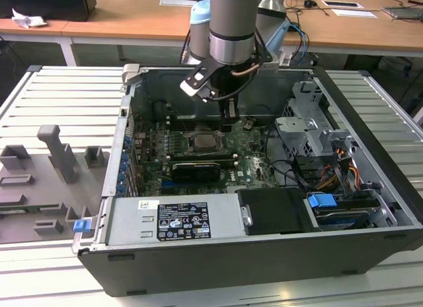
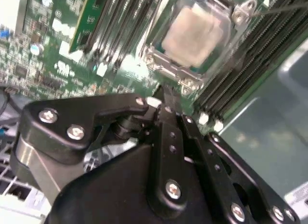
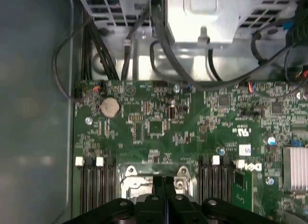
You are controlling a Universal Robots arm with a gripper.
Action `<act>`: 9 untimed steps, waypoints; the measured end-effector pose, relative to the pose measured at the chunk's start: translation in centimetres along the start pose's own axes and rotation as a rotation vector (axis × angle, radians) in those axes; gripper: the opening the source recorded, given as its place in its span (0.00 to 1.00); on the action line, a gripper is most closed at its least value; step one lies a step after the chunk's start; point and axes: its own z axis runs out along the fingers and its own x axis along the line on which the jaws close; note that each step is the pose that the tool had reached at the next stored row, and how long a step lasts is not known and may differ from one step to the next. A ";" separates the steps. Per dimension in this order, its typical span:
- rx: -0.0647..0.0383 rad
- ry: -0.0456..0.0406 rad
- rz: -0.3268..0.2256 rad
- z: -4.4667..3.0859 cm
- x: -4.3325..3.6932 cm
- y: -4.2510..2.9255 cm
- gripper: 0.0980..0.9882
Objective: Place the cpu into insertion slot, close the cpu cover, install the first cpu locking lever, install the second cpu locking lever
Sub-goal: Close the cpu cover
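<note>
Black gripper (image 2: 166,95) — beyond, pale square cpu (image 2: 195,33) in silver-rimmed insertion slot (image 2: 163,66)

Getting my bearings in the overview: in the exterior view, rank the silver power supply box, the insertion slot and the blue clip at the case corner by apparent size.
1. power supply box, largest by far, though nearest the camera.
2. insertion slot.
3. blue clip, smallest.
</note>
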 end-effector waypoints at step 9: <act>0.001 0.0002 0.000 1.04 0.03 -1.74 0.01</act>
